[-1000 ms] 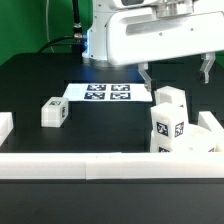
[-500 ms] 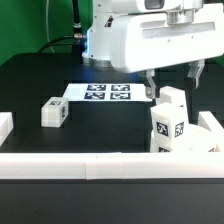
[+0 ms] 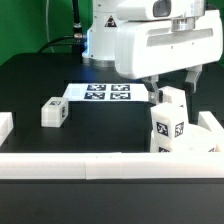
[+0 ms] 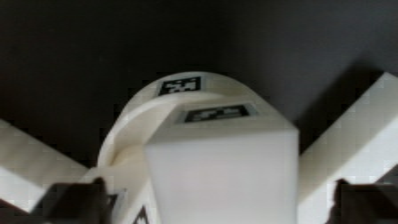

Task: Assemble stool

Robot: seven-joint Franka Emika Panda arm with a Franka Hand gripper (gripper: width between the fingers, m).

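The loose stool leg and the upright leg look like smooth, matt white plastic. The table is matt black. The marker board is flat, matt white. The arm housing is smooth, slightly glossy white plastic.

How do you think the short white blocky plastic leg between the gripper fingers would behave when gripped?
The leg looks rigid, so probably stiff and light. Its flat sides should suit the fingers, though smooth plastic may slip. Upright, it could tip.
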